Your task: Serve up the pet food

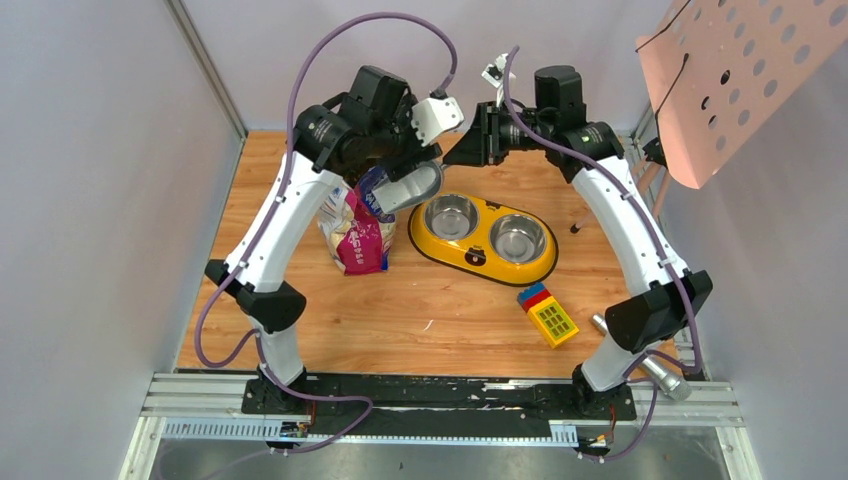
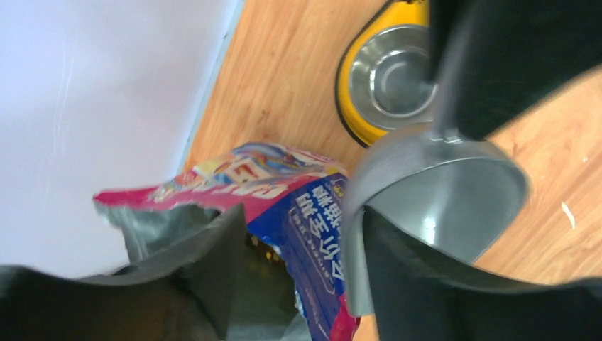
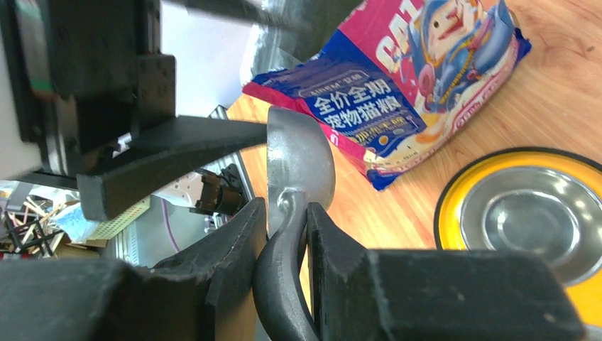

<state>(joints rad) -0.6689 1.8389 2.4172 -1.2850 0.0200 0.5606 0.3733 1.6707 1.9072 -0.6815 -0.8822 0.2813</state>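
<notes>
On the wooden table stood 1 yellow feeder with 2 steel bowls, both showing bright metal bottoms. At its 9 o'clock stood 1 glossy blue-and-magenta bag, its torn top open. The pet food showed only as a few small specks in the dim mouth of that bag, too dark to count or describe further. There was 1 grey metal scoop, held in the air at about 10 o'clock of the feeder, just beside the bag's top and above the nearer bowl's edge. Its hollow showed plain grey metal in the left wrist view. The right gripper was clamped tight on the scoop's dark handle, 1 finger pressed to each side of it, with the scoop's cup pointing toward the bag. The left gripper hung over the bag's mouth with its 2 fingers apart. 1 finger sat at the opening and the other outside, against the scoop's rim, with the bag's blue printed wall lying across the gap. Those fingers did not pinch that wall. At 5 o'clock of the feeder, close beside it, lay 1 toy block of blue, red, yellow and green. The 2 arms arched in from 7 and 5 o'clock and met over the far half of the table.
</notes>
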